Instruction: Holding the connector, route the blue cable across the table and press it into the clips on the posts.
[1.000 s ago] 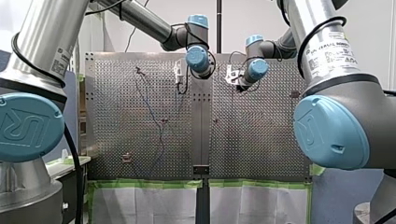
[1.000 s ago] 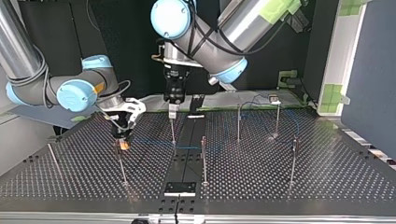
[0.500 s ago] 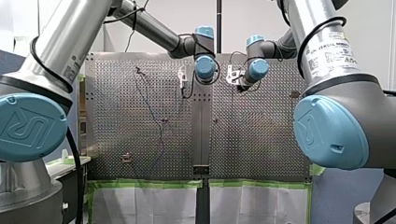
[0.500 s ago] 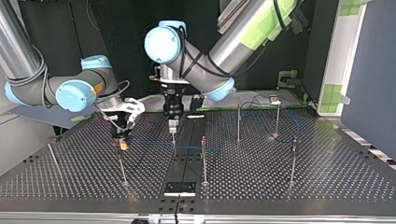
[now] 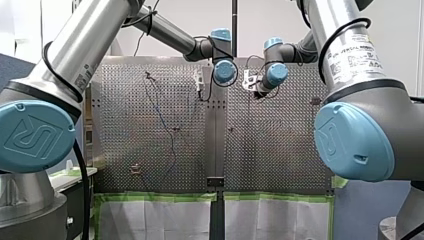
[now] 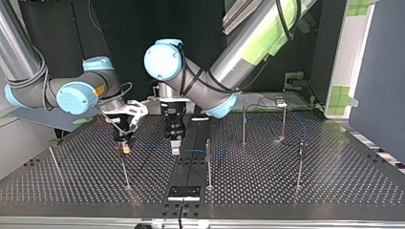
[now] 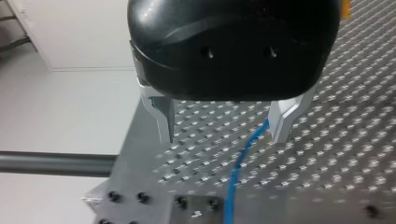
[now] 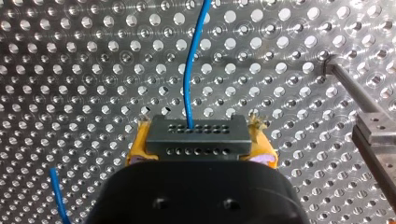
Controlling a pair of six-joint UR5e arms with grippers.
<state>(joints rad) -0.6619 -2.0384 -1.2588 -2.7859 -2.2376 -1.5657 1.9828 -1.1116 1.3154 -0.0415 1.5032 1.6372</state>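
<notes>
My right gripper [image 8: 200, 148] has its yellow pads shut on the black connector [image 8: 196, 133]. The blue cable [image 8: 190, 70] leaves the connector's face and runs away over the perforated table. In the top view my right gripper [image 6: 126, 148] hangs low beside a thin post [image 6: 123, 167]. My left gripper [image 6: 175, 149] hangs just beyond it toward the table's middle. In the left wrist view my left gripper [image 7: 224, 139] is open a little above the plate. The blue cable [image 7: 236, 177] passes between its metal fingers, close to one of them.
Several thin posts stand on the table [image 6: 286, 191], among them a middle post [image 6: 208, 162] and posts further to the top view's right [image 6: 243, 125] [image 6: 300, 162]. A black plate [image 6: 184, 192] lies at the near edge of the top view.
My left arm has swung its gripper down toward the plate and nearer my right gripper, over the blue cable. My right arm has stayed still with the connector.
</notes>
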